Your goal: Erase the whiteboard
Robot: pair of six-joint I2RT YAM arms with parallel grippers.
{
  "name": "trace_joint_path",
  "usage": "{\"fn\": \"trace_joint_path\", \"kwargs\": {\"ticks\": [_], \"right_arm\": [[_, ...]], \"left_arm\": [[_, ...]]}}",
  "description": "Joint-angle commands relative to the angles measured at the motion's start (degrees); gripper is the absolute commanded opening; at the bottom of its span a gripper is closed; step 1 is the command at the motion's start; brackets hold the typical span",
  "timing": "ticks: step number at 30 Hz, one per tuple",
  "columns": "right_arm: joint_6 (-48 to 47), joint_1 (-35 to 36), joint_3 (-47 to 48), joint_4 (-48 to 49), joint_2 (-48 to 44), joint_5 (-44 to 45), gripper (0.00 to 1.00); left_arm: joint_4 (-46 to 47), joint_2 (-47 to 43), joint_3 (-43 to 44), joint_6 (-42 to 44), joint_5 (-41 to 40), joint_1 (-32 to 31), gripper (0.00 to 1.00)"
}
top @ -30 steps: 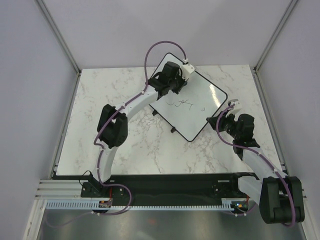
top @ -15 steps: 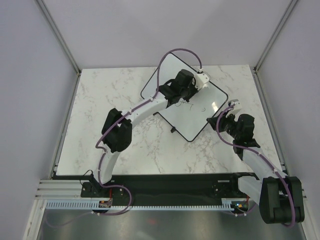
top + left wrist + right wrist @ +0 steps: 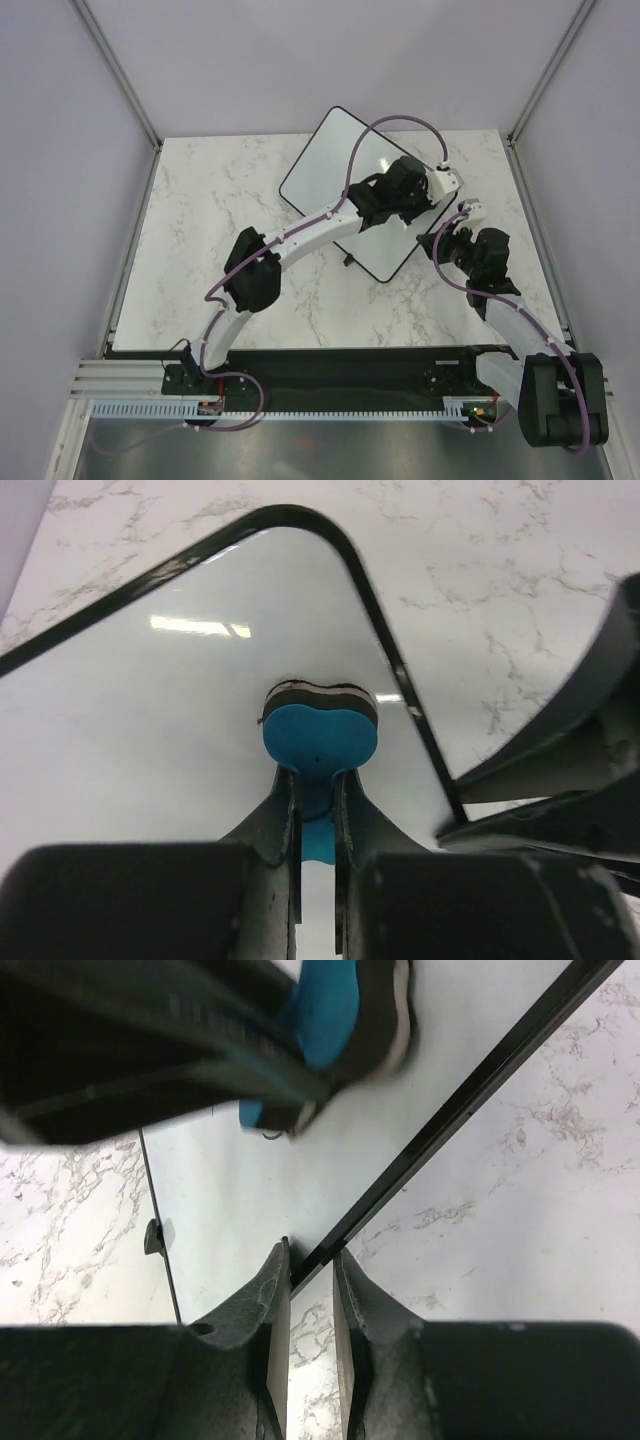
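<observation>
1. On the marble table (image 3: 200, 220), right of centre: the whiteboard (image 3: 325, 170). It sits tilted and turned like a diamond, with one corner toward the arm bases and the opposite corner at the far edge. A small black foot (image 3: 347, 260) shows at its near-left side.
2. Handling, by judgement: stiff, light and thin. The glossy face is slippery, so the board is likely to slide on the smooth table under a sideways wipe unless it is pinned. The surface looks easy to scuff with anything hard.
3. Where to hold, by judgement: the thin black frame (image 3: 470, 1090) at an edge, never the writing face. Only the soft pad should press on the face.
4. Right gripper (image 3: 310, 1253), at the board's right-hand edge: jaws nearly together, with the frame running in between the fingertips. It appears to pinch the rim and steady the board.
5. Left gripper (image 3: 315, 778), further in, above the board's right corner: jaws closed tight on the stem of the blue eraser (image 3: 320, 735). The eraser's dark felt side appears to rest on the white face, just inside the frame.
</observation>
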Motion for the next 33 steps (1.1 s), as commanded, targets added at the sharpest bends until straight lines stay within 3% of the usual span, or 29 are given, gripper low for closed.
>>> {"fn": "trace_joint_path", "kwargs": {"ticks": [1, 9, 23, 33], "right_arm": [[-3.48, 0.88, 0.67, 2.10, -0.89, -3.04, 0.00], [-3.48, 1.05, 0.58, 2.28, -0.62, -2.96, 0.00], [-3.48, 1.05, 0.67, 2.28, -0.71, -2.78, 0.00], [-3.30, 1.23, 0.40, 2.45, -0.80, -2.52, 0.00]], "left_arm": [[-0.02, 3.66, 2.71, 0.22, -4.13, 6.38, 0.02], [0.24, 0.42, -3.69, -2.76, 0.25, 9.56, 0.02], [-0.90, -4.69, -14.24, -7.77, 11.34, 1.48, 0.02], [-2.40, -2.23, -9.50, -5.23, 7.76, 1.12, 0.02]]}}
